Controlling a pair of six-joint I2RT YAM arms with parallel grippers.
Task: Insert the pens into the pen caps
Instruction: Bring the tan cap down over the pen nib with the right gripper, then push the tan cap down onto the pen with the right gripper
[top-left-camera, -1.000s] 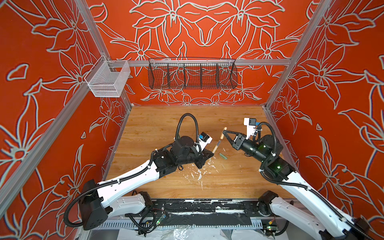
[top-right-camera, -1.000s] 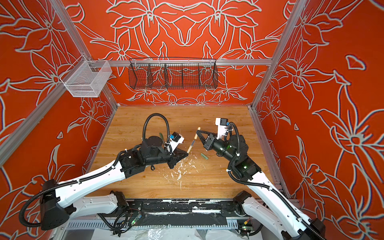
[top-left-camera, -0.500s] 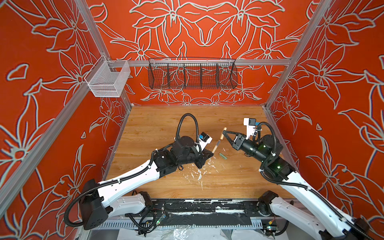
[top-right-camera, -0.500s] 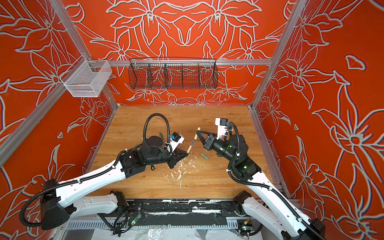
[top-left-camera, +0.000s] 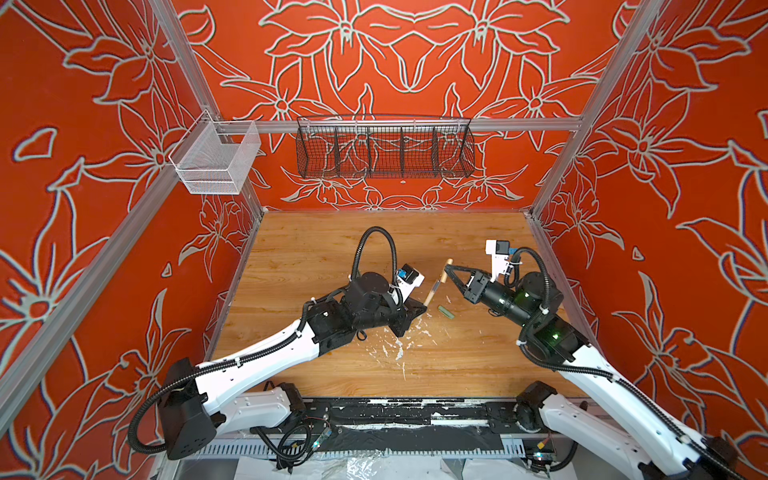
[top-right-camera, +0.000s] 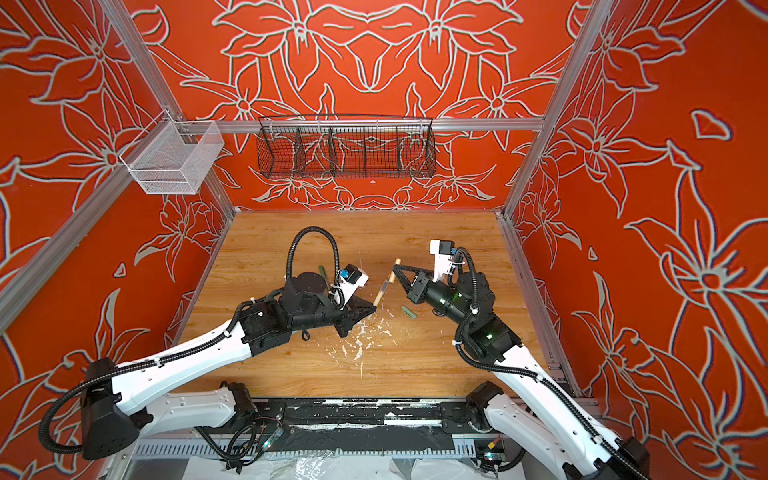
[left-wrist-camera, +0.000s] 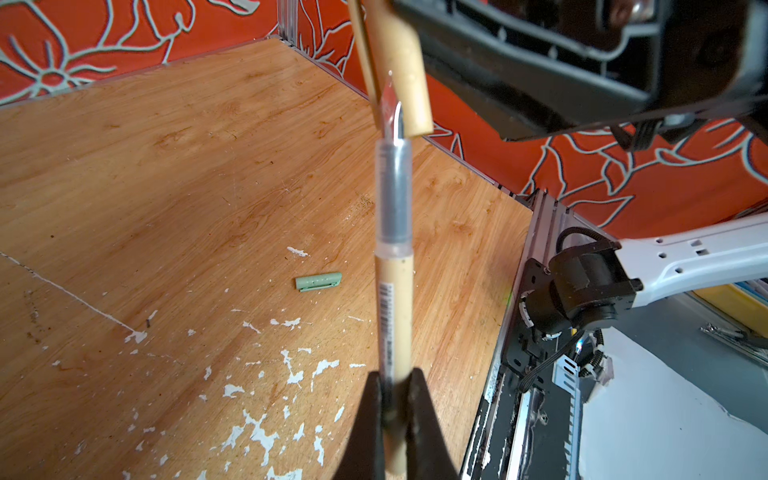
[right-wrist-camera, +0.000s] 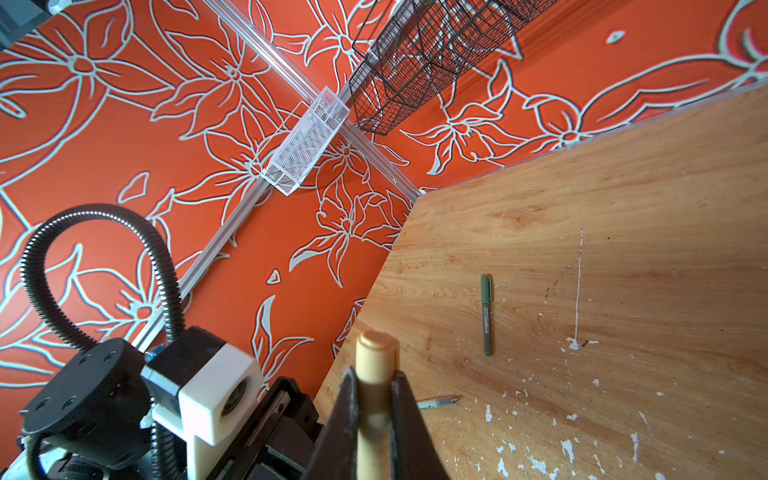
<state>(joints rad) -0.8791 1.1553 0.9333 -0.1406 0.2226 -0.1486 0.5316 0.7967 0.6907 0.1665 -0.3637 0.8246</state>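
Note:
My left gripper (left-wrist-camera: 395, 378) is shut on the lower barrel of the tan pen (left-wrist-camera: 395, 291), whose grey grip and thin tip point at the tan pen cap (left-wrist-camera: 401, 62). My right gripper (right-wrist-camera: 374, 378) is shut on that cap (right-wrist-camera: 376, 353). In the left wrist view the tip lies just beside the cap's open end, not inside it. Both top views show pen (top-left-camera: 430, 293) (top-right-camera: 379, 296) and cap (top-left-camera: 446, 268) (top-right-camera: 395, 268) in line above the table's middle. A pale green pen cap (top-left-camera: 445, 312) lies on the wood nearby. A dark green pen (right-wrist-camera: 486, 314) lies flat further off.
The tip of another pen (right-wrist-camera: 440, 402) shows on the wood beside my right gripper. White paint flecks (top-left-camera: 399, 345) are scattered on the wooden table (top-left-camera: 316, 249). A black wire basket (top-left-camera: 384, 147) and a white mesh basket (top-left-camera: 216, 162) hang on the walls.

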